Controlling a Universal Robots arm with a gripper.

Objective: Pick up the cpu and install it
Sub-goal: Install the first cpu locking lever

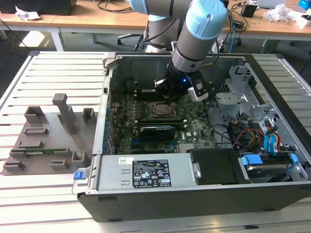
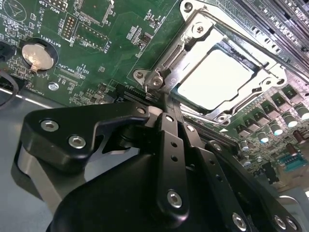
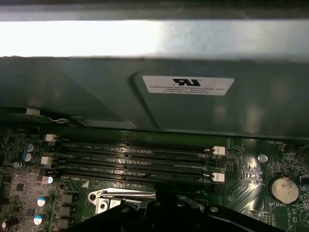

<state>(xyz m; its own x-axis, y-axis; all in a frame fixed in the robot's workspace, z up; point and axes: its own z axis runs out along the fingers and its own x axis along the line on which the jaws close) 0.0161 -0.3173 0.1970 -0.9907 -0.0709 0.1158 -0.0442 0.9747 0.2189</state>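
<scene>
Arm is down inside the open case (image 1: 146, 204), gripper (image 1: 171, 90) hovering just above the green board (image 1: 194, 127), right beside the socket (image 1: 156, 109). CPU (image 2: 216, 73) is seated in the socket, silver top facing up, metal frame (image 2: 193, 36) closed around it; in the exterior view it shows as a pale square (image 1: 158, 109) inside the dark frame. In the second wrist view the gripper (image 2: 166, 108) has its fingers (image 2: 170, 140) together with nothing between them, tips at the corner of the socket frame; can't tell if they touch it. Coin cell (image 2: 37, 55) sits well off to one side of the socket. First wrist view shows the RAM slots (image 3: 140, 162) along the board edge under the case wall. Grey fixture blocks (image 1: 48, 138) sit on the slatted table (image 1: 43, 194) at the exterior view's left, well apart from the case.
</scene>
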